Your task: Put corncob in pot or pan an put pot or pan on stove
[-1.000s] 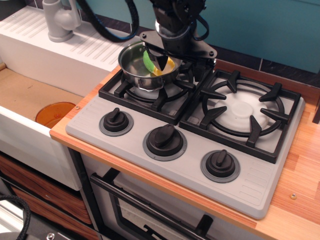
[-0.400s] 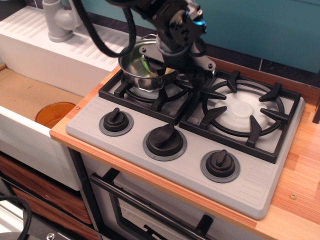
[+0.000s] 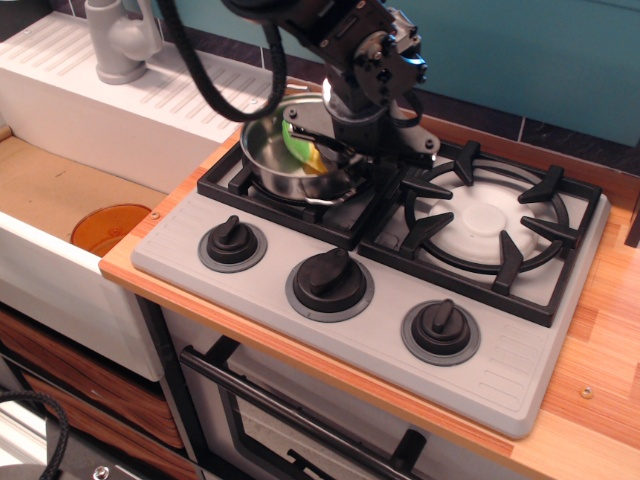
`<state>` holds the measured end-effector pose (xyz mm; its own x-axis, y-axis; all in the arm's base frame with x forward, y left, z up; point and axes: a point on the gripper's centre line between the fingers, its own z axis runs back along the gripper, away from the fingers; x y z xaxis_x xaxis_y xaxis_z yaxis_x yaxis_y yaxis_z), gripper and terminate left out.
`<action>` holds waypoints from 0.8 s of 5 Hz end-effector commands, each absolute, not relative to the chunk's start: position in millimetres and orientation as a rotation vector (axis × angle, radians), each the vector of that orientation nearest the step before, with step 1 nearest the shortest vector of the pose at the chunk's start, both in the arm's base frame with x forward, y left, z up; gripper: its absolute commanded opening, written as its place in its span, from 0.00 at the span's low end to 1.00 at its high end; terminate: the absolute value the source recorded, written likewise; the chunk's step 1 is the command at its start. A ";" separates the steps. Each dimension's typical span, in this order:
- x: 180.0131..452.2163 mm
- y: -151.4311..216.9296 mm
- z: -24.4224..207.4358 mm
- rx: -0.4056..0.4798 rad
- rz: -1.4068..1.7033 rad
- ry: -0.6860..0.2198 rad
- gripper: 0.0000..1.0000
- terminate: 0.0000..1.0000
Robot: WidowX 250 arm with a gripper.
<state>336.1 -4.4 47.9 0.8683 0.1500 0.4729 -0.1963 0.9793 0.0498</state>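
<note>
Steel pot (image 3: pixel 275 160): on left burner grate of grey stove (image 3: pixel 380 300), tipped slightly toward the viewer. Corncob (image 3: pixel 299 146): inside pot, green husk up, yellow end low. Gripper (image 3: pixel 345 155): at pot's right rim; jaw state unclear. Orange disc (image 3: pixel 108 227): in sink (image 3: pixel 50 190), left. Faucet (image 3: pixel 118 40): top left.

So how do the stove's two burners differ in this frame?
The left burner carries the steel pot with the corncob inside, and the gripper sits at the pot's rim. The right burner is bare, its white disc fully visible. Both have black grates.
</note>
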 end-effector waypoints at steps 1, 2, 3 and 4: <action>349.3 -13.1 86.1 0.078 0.201 -0.530 0.00 0.00; 347.0 -16.0 96.5 0.086 0.196 -0.515 0.00 0.00; 339.2 -23.4 116.6 0.110 0.206 -0.487 0.00 0.00; 329.5 -37.1 130.3 0.135 0.220 -0.471 0.00 0.00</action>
<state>315.8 -36.4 106.2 0.9021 0.1752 0.3943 -0.2367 0.9650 0.1127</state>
